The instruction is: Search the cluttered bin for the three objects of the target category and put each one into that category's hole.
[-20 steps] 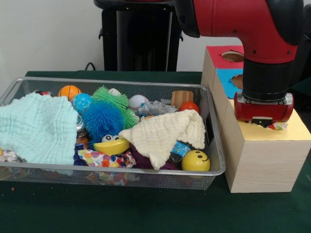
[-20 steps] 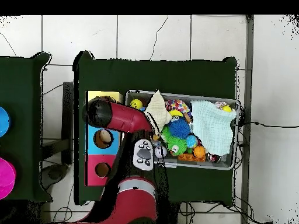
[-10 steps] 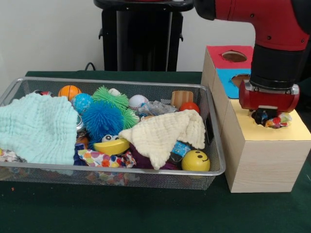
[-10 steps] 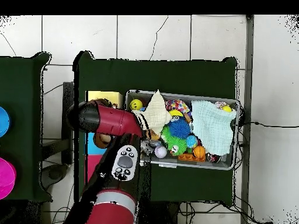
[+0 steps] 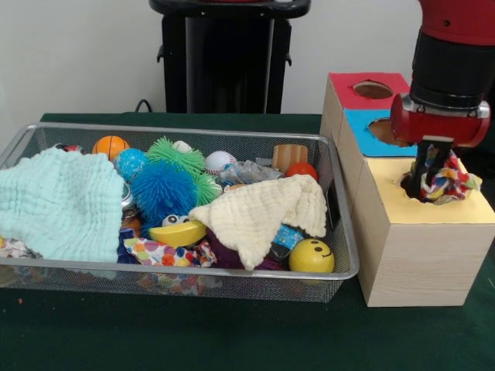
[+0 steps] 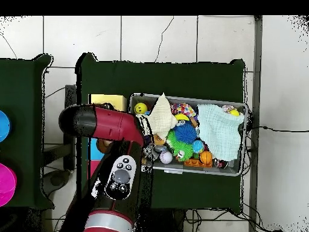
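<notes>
Depositing: the tool (image 5: 431,171) is hanging over the yellow panel (image 5: 456,210) of the sorting box (image 5: 402,255), gripping a crumpled multicoloured cloth whose bundle is sitting at the hole in that panel.
Tool state: the tool is clamping the multicoloured cloth from above; the cloth is bulging out to the side of it, only partly sunk into the opening.
Task object: the multicoloured cloth is lying at the yellow hole, well apart from the wire bin (image 5: 340,270), with part of it resting on the rim, as far as the front view shows.
Doing it well: the step is calling for the bundle to be centred over the opening before letting go, since loose folds lying on the rim are likely to catch and leave the cloth perched.
Risk: a soft, springy bundle is liable to snag or hang up on the edge.
Other holes: the blue panel (image 5: 370,131) and red panel (image 5: 352,89) are lying further back, unused.
Bin: the green cloth (image 5: 58,205), cream cloth (image 5: 259,212), blue spiky ball (image 5: 161,189) and yellow smiley ball (image 5: 311,256) are covering much of the clutter, hiding anything beneath.
Overhead: the arm (image 6: 102,124) is covering the box, so the hole is not showing there.
</notes>
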Robot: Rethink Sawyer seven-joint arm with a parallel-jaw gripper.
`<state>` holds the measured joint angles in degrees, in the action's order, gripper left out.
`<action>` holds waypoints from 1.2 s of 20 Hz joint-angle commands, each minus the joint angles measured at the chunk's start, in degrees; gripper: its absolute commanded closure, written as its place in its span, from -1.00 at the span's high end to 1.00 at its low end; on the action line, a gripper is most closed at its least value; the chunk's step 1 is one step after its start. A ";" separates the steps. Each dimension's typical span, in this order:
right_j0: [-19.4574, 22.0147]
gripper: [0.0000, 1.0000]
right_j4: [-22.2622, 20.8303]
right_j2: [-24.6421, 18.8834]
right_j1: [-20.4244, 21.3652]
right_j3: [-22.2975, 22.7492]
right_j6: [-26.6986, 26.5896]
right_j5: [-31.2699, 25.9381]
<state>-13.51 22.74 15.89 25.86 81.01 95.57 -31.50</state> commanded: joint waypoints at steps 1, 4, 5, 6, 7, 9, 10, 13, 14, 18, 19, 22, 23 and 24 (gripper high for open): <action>-0.07 -1.00 0.61 -0.63 0.73 -4.43 14.76 -7.92; -0.14 -1.00 0.61 -0.60 0.51 -4.84 14.70 -6.84; 0.04 -1.00 0.81 -1.05 0.23 -4.56 14.58 -6.22; 0.15 -1.00 0.89 -1.28 -0.36 -4.84 14.52 -5.62; 0.29 -1.00 0.97 -1.75 -0.86 -4.69 14.26 -4.50; 0.59 -1.00 1.00 -2.44 -2.58 -5.51 13.90 -2.60; 0.53 -1.00 0.93 -2.55 -3.24 -5.69 13.89 -1.74; 0.41 -1.00 0.75 -3.12 -4.63 -5.26 13.69 1.06; 0.52 -1.00 0.62 -3.26 -5.17 -5.23 13.51 1.95; 1.33 -1.00 1.82 -4.59 -6.36 -5.21 13.84 0.24; 1.49 -1.00 2.19 -4.62 -6.74 -5.81 14.19 -1.32; 1.10 -1.00 3.11 -3.96 -7.36 -6.50 16.16 -5.98; 0.79 -1.00 3.44 -3.60 -7.48 -6.46 17.09 -7.38; 0.77 -1.00 3.89 -3.78 -7.38 -6.19 17.45 -8.10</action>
<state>-13.49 23.86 16.79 23.07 75.15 95.57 -32.53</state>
